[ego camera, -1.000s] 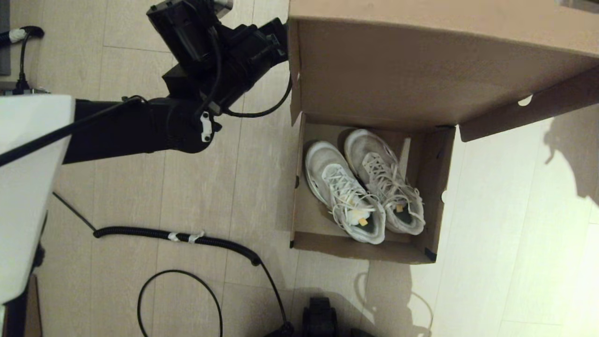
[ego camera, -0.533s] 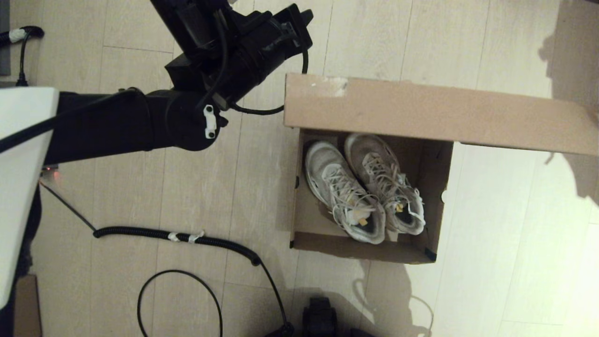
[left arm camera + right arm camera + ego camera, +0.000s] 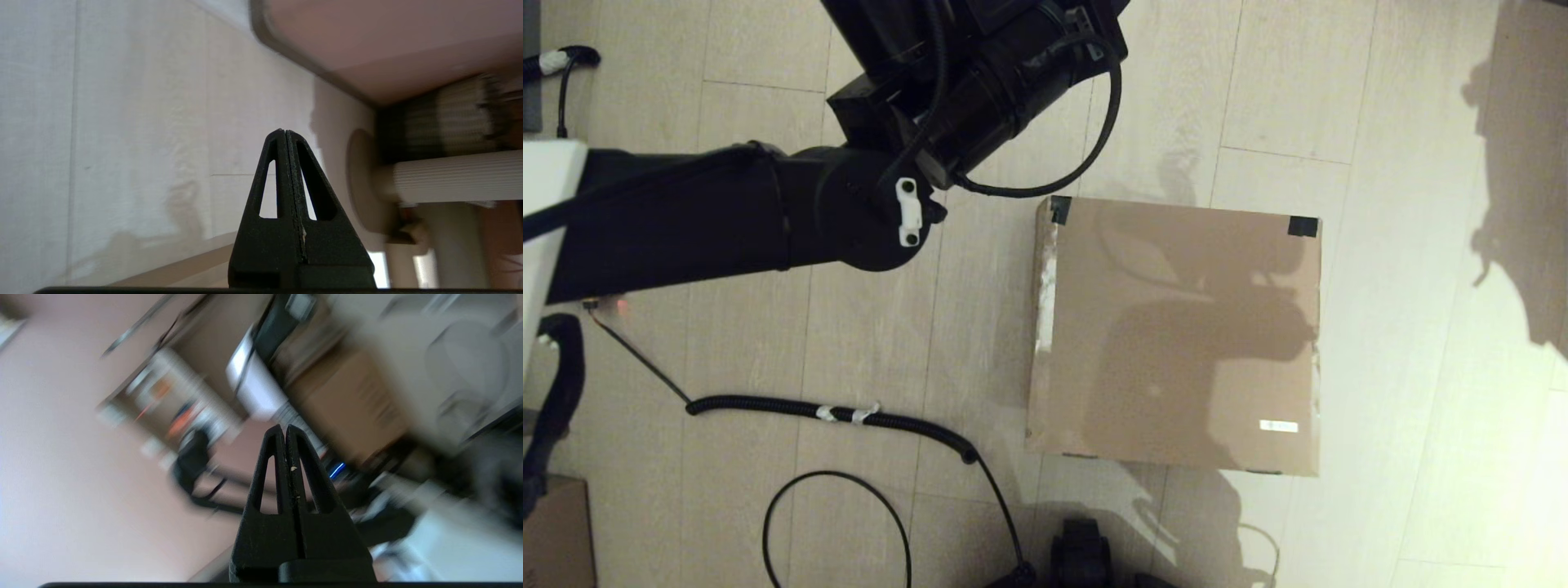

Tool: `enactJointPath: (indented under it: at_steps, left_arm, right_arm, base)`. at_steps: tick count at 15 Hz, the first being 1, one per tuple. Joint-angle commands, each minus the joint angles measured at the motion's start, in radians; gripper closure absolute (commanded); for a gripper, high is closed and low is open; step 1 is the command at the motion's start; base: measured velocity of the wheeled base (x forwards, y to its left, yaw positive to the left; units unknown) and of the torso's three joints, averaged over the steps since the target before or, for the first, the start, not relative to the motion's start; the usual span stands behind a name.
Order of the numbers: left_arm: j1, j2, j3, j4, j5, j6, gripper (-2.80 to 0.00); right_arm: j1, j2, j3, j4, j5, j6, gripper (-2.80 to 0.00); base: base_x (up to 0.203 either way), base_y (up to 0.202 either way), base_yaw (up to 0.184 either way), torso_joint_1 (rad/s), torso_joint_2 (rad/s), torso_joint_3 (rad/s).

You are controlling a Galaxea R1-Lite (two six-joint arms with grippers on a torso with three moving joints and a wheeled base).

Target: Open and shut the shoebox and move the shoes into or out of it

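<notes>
The shoebox [image 3: 1176, 335] lies on the floor with its lid down flat, dark tape patches [image 3: 1059, 209] on its two far corners and a small white label [image 3: 1278, 425] near the front right. The shoes are hidden inside it. My left arm [image 3: 980, 73] reaches above and beyond the box's far left corner, touching nothing; its fingers run off the head view's top. The left gripper [image 3: 284, 131] is shut and empty, pointing at bare floor. The right gripper [image 3: 284, 426] is shut and empty; that arm is outside the head view.
A black corrugated cable [image 3: 849, 412] and a thin cable loop [image 3: 833, 523] lie on the floor left of the box. A smaller cardboard box [image 3: 551, 531] sits at the bottom left corner. A ribbed white post [image 3: 457, 181] stands beyond the left gripper.
The lid has swung down from upright to flat, covering the shoes. My left arm has moved farther away and to the right, above the box's far left corner.
</notes>
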Motion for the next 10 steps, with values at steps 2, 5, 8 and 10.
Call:
enactJointPath:
  at_steps: [2,5,8,10]
  left_arm:
    - [-0.013,-0.004,0.025,-0.008,0.112,0.032,0.0]
    - [-0.015,-0.057,0.087,-0.002,0.223,0.065,0.0]
    - [-0.012,-0.229,0.348,0.049,0.243,0.107,0.0]
    - [0.007,-0.388,0.588,0.104,0.283,0.129,0.0]
  right_arm:
    - [-0.227,-0.031,0.02,-0.008,0.008,-0.063,0.0]
    - [-0.546,-0.048,0.06,-0.008,0.008,-0.13,0.0]
    - [-0.659,-0.103,0.081,-0.008,0.008,-0.155,0.0]
    - [-0.651,-0.129,0.057,-0.008,0.008,-0.156,0.0]
  base:
    - [0.0,0.0,0.0,0.0,0.0,0.0]
    - [0.0,0.0,0.0,0.0,0.0,0.0]
    - [0.0,0.0,0.0,0.0,0.0,0.0]
    - [0.0,0.0,0.0,0.0,0.0,0.0]
